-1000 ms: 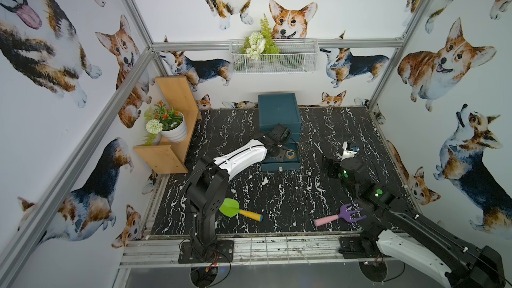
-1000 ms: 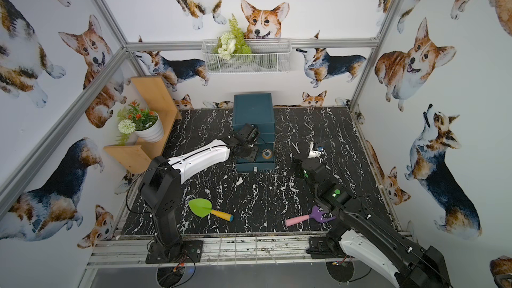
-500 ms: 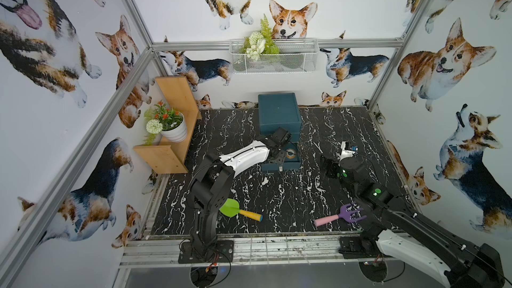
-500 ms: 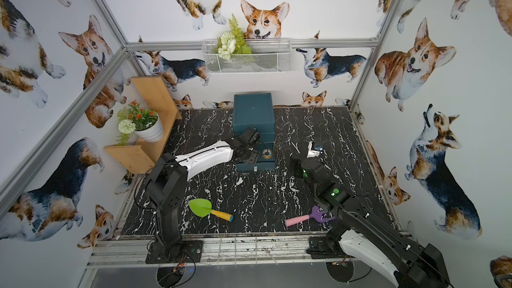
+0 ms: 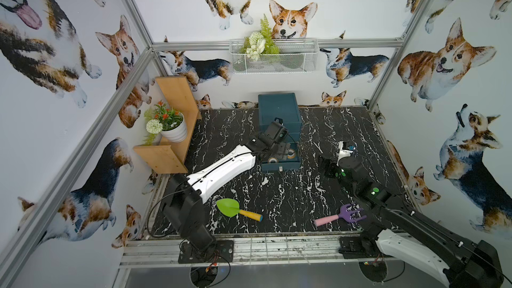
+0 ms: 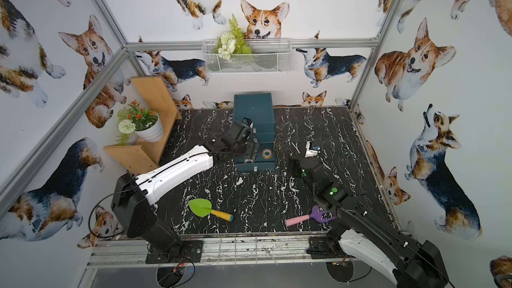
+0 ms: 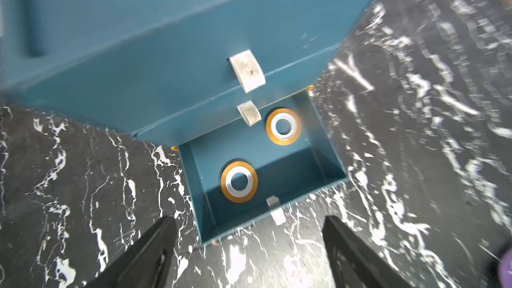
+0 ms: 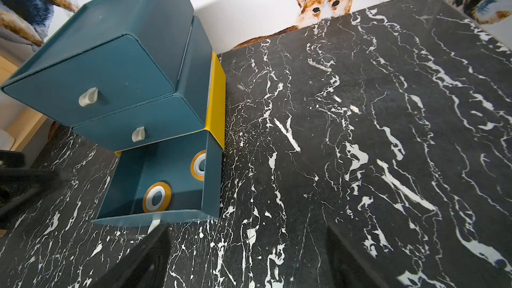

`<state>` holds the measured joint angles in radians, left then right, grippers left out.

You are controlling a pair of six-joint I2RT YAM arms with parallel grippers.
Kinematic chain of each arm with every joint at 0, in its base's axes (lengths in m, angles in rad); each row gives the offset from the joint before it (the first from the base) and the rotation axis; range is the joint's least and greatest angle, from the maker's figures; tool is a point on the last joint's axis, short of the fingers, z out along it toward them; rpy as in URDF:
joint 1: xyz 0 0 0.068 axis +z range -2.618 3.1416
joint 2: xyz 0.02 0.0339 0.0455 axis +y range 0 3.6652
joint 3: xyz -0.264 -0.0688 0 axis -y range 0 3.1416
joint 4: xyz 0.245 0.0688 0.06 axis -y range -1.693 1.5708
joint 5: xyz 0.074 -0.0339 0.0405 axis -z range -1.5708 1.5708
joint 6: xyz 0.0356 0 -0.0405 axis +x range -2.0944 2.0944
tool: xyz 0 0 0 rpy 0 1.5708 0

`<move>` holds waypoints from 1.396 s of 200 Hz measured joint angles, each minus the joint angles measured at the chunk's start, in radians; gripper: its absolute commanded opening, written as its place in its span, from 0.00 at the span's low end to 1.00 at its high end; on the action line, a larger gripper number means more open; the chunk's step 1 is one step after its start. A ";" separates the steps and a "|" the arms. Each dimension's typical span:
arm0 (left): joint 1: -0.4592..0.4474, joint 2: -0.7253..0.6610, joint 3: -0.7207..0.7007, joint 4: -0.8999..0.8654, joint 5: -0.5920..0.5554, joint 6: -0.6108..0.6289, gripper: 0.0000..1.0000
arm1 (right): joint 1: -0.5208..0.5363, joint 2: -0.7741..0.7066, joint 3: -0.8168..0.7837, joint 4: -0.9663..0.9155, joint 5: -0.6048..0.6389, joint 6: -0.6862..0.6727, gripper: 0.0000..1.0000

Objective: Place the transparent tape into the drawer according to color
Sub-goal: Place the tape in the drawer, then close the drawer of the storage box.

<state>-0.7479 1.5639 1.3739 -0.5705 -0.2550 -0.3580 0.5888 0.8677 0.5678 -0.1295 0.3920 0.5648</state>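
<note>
The teal drawer cabinet (image 5: 278, 112) stands at the back centre with its bottom drawer (image 5: 281, 167) pulled out. Two orange-tinted transparent tape rolls lie flat inside it, one roll (image 7: 239, 182) near the front wall and another roll (image 7: 283, 126) further back; the right wrist view shows the front roll (image 8: 156, 197) and the back roll (image 8: 199, 165). My left gripper (image 7: 248, 220) hovers over the drawer's front edge, open and empty; in a top view the left gripper (image 5: 279, 152) covers part of the drawer. My right gripper (image 8: 246, 229) is open and empty over bare table to the drawer's right, also seen as the right gripper (image 5: 324, 163).
The two upper drawers (image 8: 91, 78) are shut. A green toy shovel (image 5: 228, 207) and a purple toy fork (image 5: 350, 213) lie near the front edge. A small white part of the right arm sits behind the right gripper. A wooden shelf with a potted plant (image 5: 169, 126) stands at the left wall.
My left gripper's jaws have spread wide above the open drawer, and the left arm has shifted slightly. The right arm has hardly moved.
</note>
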 measured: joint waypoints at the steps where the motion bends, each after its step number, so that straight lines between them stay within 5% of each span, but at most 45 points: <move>1: -0.001 -0.006 -0.004 0.002 -0.001 -0.001 0.96 | 0.000 0.000 0.000 0.001 -0.001 0.000 0.91; 80: -0.160 -0.384 -0.458 0.142 -0.068 -0.094 1.00 | 0.000 0.108 -0.025 0.084 -0.237 -0.053 1.00; 129: -0.153 -0.611 -0.360 0.042 -0.184 -0.125 1.00 | 0.000 0.161 -0.046 0.141 -0.350 -0.051 1.00; 149: -0.142 -0.668 -0.318 -0.019 -0.230 -0.126 1.00 | 0.000 0.171 -0.073 0.177 -0.396 -0.051 0.92; 187: -0.081 -0.651 -0.342 -0.085 -0.217 -0.133 0.99 | 0.008 0.188 -0.091 0.211 -0.444 -0.047 0.86; 226: 0.132 -0.521 -0.329 -0.034 -0.021 -0.108 1.00 | 0.055 0.184 -0.088 0.214 -0.442 -0.047 0.86; 279: 0.212 -0.274 -0.131 0.091 0.161 -0.062 0.99 | 0.099 0.208 -0.116 0.256 -0.423 -0.016 0.86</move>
<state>-0.5362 1.2896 1.2427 -0.4793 -0.0937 -0.4198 0.6880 1.0760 0.4519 0.1268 -0.0315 0.5488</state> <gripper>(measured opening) 0.997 0.860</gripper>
